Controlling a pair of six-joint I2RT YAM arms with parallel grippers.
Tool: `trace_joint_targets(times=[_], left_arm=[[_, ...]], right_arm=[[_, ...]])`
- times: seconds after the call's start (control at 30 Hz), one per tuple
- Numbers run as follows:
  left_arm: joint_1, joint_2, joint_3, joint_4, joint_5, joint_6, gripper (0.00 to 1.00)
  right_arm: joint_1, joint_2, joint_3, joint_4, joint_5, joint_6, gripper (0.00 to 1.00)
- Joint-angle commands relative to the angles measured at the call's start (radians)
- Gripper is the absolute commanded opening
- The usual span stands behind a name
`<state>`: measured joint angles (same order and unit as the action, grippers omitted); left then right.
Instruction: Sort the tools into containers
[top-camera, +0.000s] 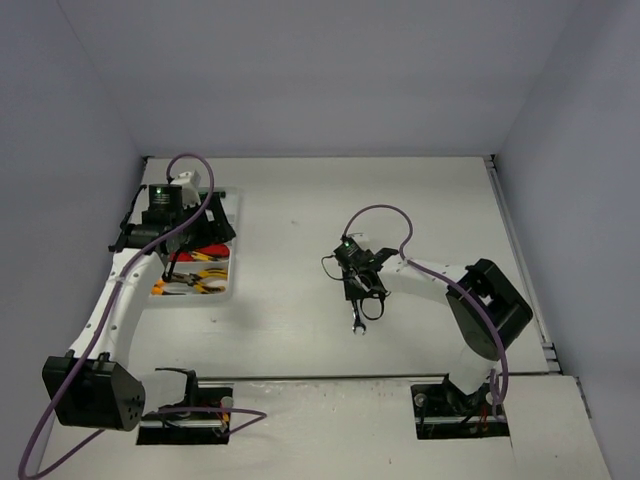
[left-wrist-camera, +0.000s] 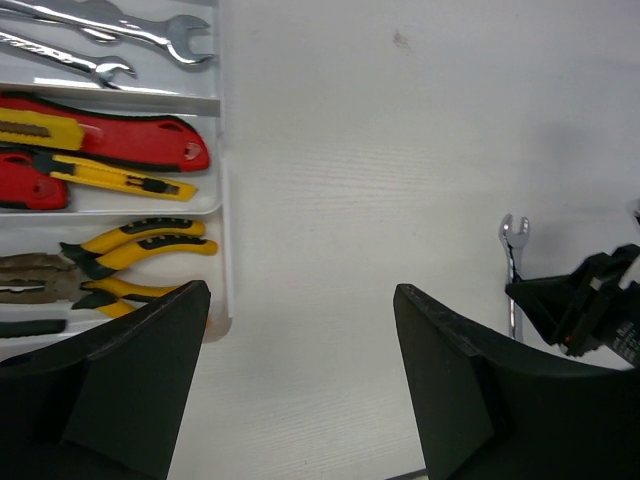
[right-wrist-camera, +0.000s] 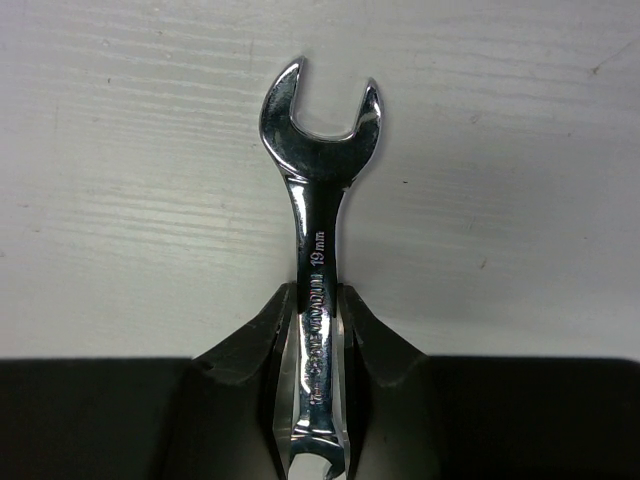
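Note:
A silver open-end wrench (right-wrist-camera: 318, 200) lies on the table, and my right gripper (right-wrist-camera: 318, 300) is shut on its shank, the open head sticking out ahead of the fingers. From above, the right gripper (top-camera: 361, 298) is at mid table with the wrench (top-camera: 360, 324) poking out toward the near edge. The white organiser tray (top-camera: 233, 272) sits at the left. Its compartments hold wrenches (left-wrist-camera: 150, 30), red and yellow cutters (left-wrist-camera: 100, 145) and yellow-handled pliers (left-wrist-camera: 135, 245). My left gripper (top-camera: 178, 262) hangs open over the tray's right side. In its own view the left gripper (left-wrist-camera: 300, 370) is empty.
The tray's right wall (left-wrist-camera: 224, 200) runs between my left gripper's fingers. The left wrist view also catches the held wrench (left-wrist-camera: 512, 255) and the right gripper (left-wrist-camera: 585, 300) far to the right. Grey walls close in the table on three sides.

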<state>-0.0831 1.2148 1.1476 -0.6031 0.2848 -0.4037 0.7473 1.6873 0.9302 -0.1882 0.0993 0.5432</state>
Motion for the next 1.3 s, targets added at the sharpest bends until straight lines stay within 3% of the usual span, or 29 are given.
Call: trace_joint_targets(times=[0.0, 0.17, 0.47, 0.73, 1.27], left_arm=[[-0.082, -0.021, -0.008, 0.071, 0.115, -0.071, 0.72], [-0.235, -0.049, -0.079, 0.195, 0.129, -0.209, 0.72], [-0.404, 0.066, -0.144, 0.418, 0.140, -0.310, 0.72], [-0.436, 0.151, -0.190, 0.640, 0.189, -0.395, 0.72], [-0.478, 0.225, -0.150, 0.700, 0.244, -0.427, 0.71]], right_arm=[[0.026, 0.020, 0.017, -0.059, -0.069, -0.039, 0.00], [0.052, -0.048, 0.086, -0.058, -0.032, -0.138, 0.00], [0.067, -0.127, 0.108, -0.018, -0.043, -0.249, 0.00], [0.080, -0.209, 0.082, 0.044, -0.090, -0.296, 0.00], [0.083, -0.299, 0.067, 0.135, -0.201, -0.319, 0.00]])
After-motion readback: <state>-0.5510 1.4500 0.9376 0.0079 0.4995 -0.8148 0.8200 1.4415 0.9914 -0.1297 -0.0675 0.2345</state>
